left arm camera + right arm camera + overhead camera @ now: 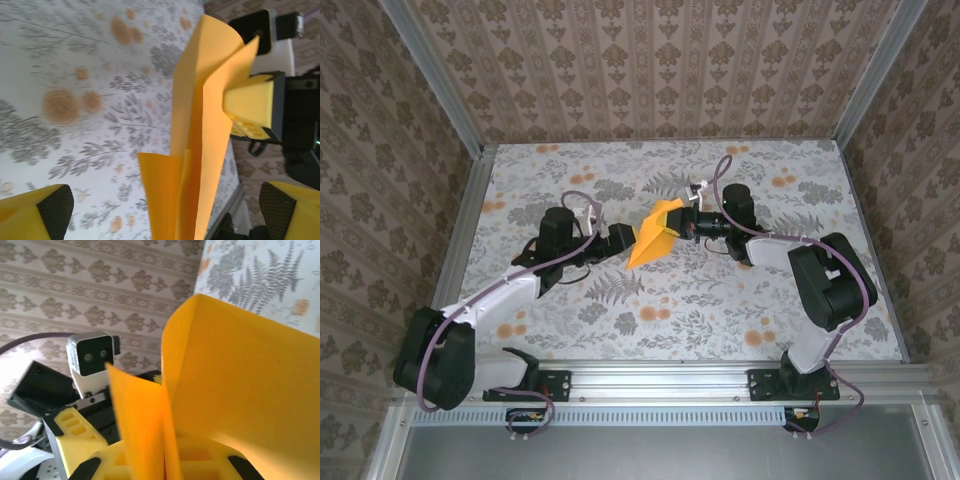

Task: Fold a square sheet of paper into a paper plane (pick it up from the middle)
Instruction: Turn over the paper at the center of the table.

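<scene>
Top camera looks down; both wrist cameras closely face the folded paper (655,245).

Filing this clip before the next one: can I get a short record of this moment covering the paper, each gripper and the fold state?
object: orange-yellow paper, raised above the floral table
fold state: partly folded, flaps loose, not yet a plane
right gripper: shut on the paper's edge
left gripper: open, one finger on each side of the paper, apart from it
</scene>
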You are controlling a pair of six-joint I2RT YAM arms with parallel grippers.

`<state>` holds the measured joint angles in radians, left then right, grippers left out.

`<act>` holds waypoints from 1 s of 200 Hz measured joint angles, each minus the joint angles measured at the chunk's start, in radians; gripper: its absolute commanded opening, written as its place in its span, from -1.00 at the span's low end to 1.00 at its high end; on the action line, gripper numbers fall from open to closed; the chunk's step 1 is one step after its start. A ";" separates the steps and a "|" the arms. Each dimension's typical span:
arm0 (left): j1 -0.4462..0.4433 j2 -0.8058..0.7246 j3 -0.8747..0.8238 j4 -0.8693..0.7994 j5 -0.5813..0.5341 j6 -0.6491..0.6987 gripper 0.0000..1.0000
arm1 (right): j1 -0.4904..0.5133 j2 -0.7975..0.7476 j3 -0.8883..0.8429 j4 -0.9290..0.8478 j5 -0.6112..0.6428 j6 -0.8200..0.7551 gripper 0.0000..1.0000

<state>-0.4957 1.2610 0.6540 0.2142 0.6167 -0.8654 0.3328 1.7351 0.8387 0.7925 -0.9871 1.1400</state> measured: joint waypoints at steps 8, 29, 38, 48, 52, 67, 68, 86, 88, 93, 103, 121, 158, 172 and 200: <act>-0.007 0.009 0.000 0.022 0.017 -0.008 0.90 | 0.000 0.000 0.000 0.038 -0.012 0.032 -0.83; -0.024 0.035 0.000 0.076 0.049 -0.034 0.70 | 0.003 0.000 0.000 0.138 -0.036 0.112 -0.83; -0.030 0.049 0.000 0.108 0.061 -0.052 0.59 | 0.003 0.001 0.000 0.180 -0.044 0.145 -0.83; -0.036 0.063 0.000 0.139 0.071 -0.071 0.43 | 0.005 0.004 0.000 0.224 -0.053 0.178 -0.83; -0.039 0.068 0.001 0.151 0.074 -0.075 0.36 | 0.005 0.006 0.000 0.242 -0.057 0.190 -0.84; -0.042 0.081 0.001 0.179 0.084 -0.085 0.23 | 0.005 0.015 0.000 0.278 -0.066 0.220 -0.84; -0.043 0.082 0.001 0.181 0.084 -0.086 0.23 | 0.005 0.015 0.000 0.280 -0.067 0.223 -0.84; -0.046 0.088 0.001 0.214 0.087 -0.105 0.18 | 0.005 0.022 0.000 0.301 -0.072 0.240 -0.84; -0.047 0.089 0.001 0.218 0.087 -0.105 0.18 | 0.005 0.023 0.000 0.302 -0.072 0.242 -0.84; -0.047 0.089 0.001 0.230 0.087 -0.109 0.17 | 0.005 0.024 0.000 0.305 -0.073 0.245 -0.83; -0.047 0.089 0.001 0.251 0.087 -0.113 0.15 | 0.005 0.027 0.000 0.309 -0.076 0.250 -0.84; -0.047 0.086 0.001 0.274 0.086 -0.115 0.13 | 0.005 0.037 0.000 0.311 -0.077 0.253 -0.84; -0.047 0.067 0.001 0.296 0.084 -0.115 0.00 | 0.005 0.064 0.000 0.311 -0.077 0.254 -0.84; -0.047 0.061 0.001 0.303 0.083 -0.119 -0.11 | 0.005 0.069 0.000 0.311 -0.077 0.255 -0.84; -0.047 0.061 0.001 0.314 0.080 -0.129 -0.32 | 0.005 0.070 0.000 0.311 -0.077 0.255 -0.84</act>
<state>-0.5426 1.3224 0.6548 0.5278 0.6968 -0.9943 0.3382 1.8050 0.8383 1.1034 -1.0637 1.3952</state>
